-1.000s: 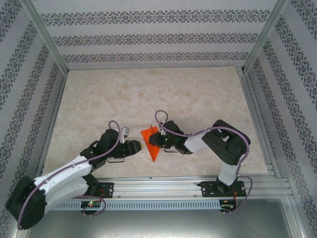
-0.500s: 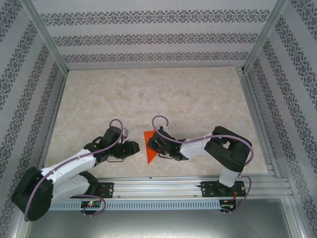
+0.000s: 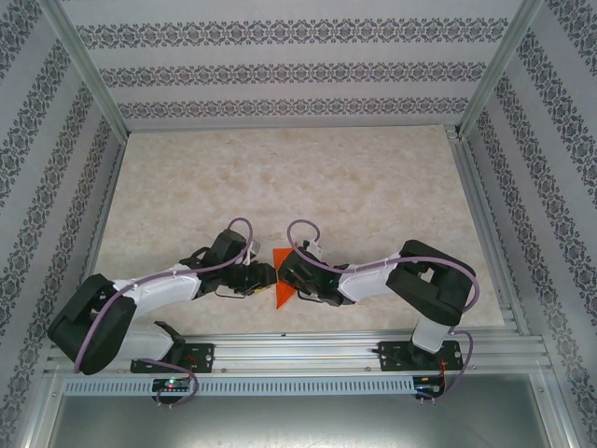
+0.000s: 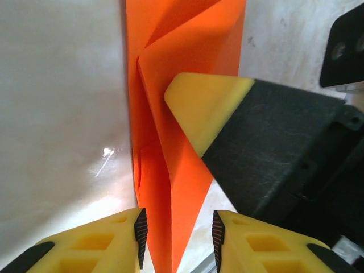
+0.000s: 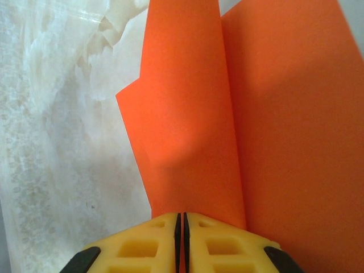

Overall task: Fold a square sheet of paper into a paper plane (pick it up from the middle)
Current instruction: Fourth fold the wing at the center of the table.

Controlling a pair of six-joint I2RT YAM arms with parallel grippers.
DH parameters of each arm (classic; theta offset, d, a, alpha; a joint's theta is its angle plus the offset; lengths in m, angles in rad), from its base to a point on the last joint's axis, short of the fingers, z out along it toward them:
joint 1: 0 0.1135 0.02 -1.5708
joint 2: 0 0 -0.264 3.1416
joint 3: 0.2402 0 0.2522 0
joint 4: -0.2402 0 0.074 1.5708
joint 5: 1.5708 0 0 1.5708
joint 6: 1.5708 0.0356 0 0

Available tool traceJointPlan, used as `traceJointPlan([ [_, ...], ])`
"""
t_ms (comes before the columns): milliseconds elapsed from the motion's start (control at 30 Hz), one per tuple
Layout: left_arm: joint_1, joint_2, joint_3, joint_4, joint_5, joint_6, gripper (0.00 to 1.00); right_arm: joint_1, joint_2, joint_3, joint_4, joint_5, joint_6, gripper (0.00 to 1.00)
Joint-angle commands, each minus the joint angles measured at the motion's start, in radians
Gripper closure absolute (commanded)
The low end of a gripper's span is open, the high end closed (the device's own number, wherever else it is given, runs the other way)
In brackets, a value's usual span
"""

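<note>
The orange sheet of paper (image 3: 278,290) lies near the table's front edge, folded into a narrow pointed shape with raised creases. My right gripper (image 3: 288,273) comes at it from the right and is shut on a lifted flap of the paper (image 5: 187,114), the jaws (image 5: 181,219) pressed together. My left gripper (image 3: 266,277) sits against the paper's left side. In the left wrist view its jaws (image 4: 178,230) stand open with the paper's pointed end (image 4: 170,187) between the pads, clear of the right pad. The right gripper's yellow fingertip (image 4: 202,108) rests over the paper there.
Both arms reach inward low over the beige marbled table (image 3: 280,177). An aluminium rail (image 3: 298,347) runs along the front edge just in front of the grippers. Patterned walls and metal posts close in the left, right and far sides.
My left arm has swung right until its gripper reaches the paper. The right gripper and the paper have shifted slightly left and toward the front rail.
</note>
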Motion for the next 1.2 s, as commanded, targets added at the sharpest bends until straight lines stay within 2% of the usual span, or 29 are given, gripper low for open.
traceJointPlan([
  [0,-0.025,0.033,0.008,0.031,0.011,0.002,0.64,0.01,0.032,-0.059,-0.143,-0.002,0.008,0.87],
  [367,-0.05,0.116,-0.003,0.098,0.018,-0.009,0.7,0.006,0.03,-0.067,-0.119,-0.016,-0.005,0.87],
  [533,-0.055,0.159,0.002,0.062,0.006,0.004,0.89,0.002,0.018,-0.071,-0.114,-0.02,-0.023,0.85],
  [700,-0.059,0.2,-0.011,0.025,-0.018,0.025,0.99,-0.018,-0.007,-0.069,-0.108,-0.059,-0.077,0.84],
  [1033,-0.062,0.21,-0.046,0.002,-0.02,0.051,1.0,-0.095,-0.16,-0.043,-0.146,-0.223,-0.298,0.82],
  [1167,-0.062,0.212,-0.032,-0.02,-0.024,0.071,1.0,-0.126,-0.163,-0.02,-0.147,-0.339,-0.36,0.83],
])
